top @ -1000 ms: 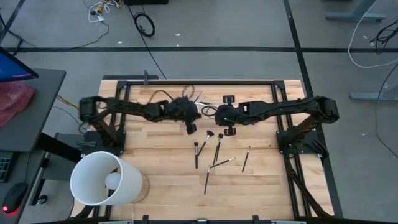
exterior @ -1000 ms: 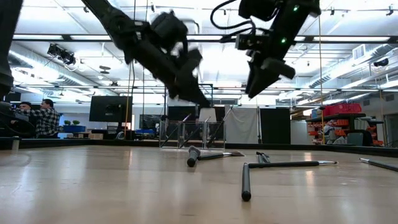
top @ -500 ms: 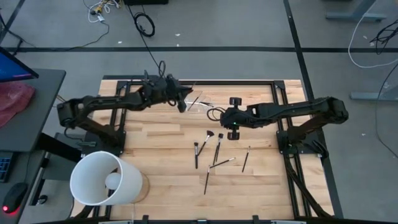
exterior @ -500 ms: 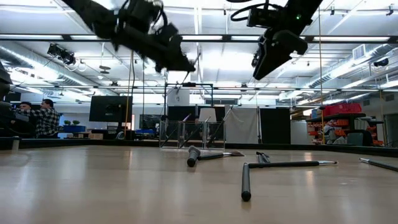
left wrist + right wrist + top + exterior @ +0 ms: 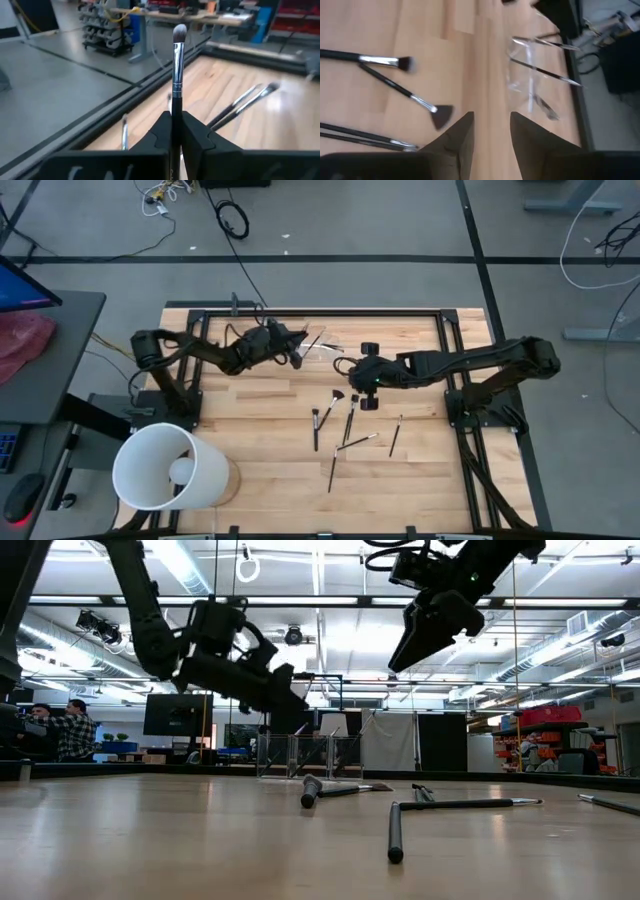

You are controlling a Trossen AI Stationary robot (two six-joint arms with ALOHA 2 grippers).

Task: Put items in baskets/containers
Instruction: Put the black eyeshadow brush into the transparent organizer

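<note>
The left gripper [image 5: 172, 131] has its jaws clenched on a makeup brush [image 5: 177, 60] standing straight up between them, while the right gripper [image 5: 490, 131], jaws released, hangs above the tabletop [image 5: 270, 460].

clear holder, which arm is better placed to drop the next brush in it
Left. The left gripper is shut on a brush and sits right beside the clear holder. The right gripper is open and empty, above the loose brushes on the table.
</note>
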